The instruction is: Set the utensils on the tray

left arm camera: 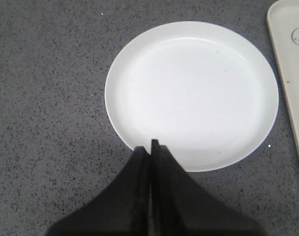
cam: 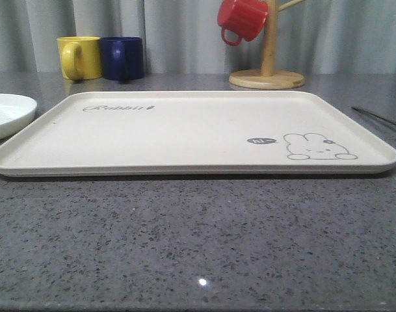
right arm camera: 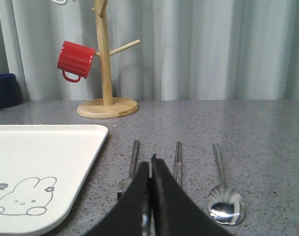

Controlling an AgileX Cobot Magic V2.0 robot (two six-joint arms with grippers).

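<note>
The cream tray (cam: 184, 130) with its rabbit drawing lies mid-table with nothing on it. A round white plate (cam: 6, 114) rests on the table to its left. My left gripper (left arm camera: 148, 144) hangs shut above the plate (left arm camera: 193, 93), fingertips over its near rim. To the right of the tray (right arm camera: 36, 162) lie a fork (right arm camera: 132, 162), a slim-handled utensil and a shiny spoon (right arm camera: 225, 196), side by side. My right gripper (right arm camera: 151, 160) is shut and empty, hovering between the fork and the slim-handled utensil. In the front view the fork's handle shows as a thin dark line.
A yellow mug (cam: 79, 57) and a blue mug (cam: 122, 57) stand behind the tray at the back left. A wooden mug stand (cam: 267, 77) with a red mug (cam: 241, 19) hanging on it stands at the back right. A grey curtain closes the back.
</note>
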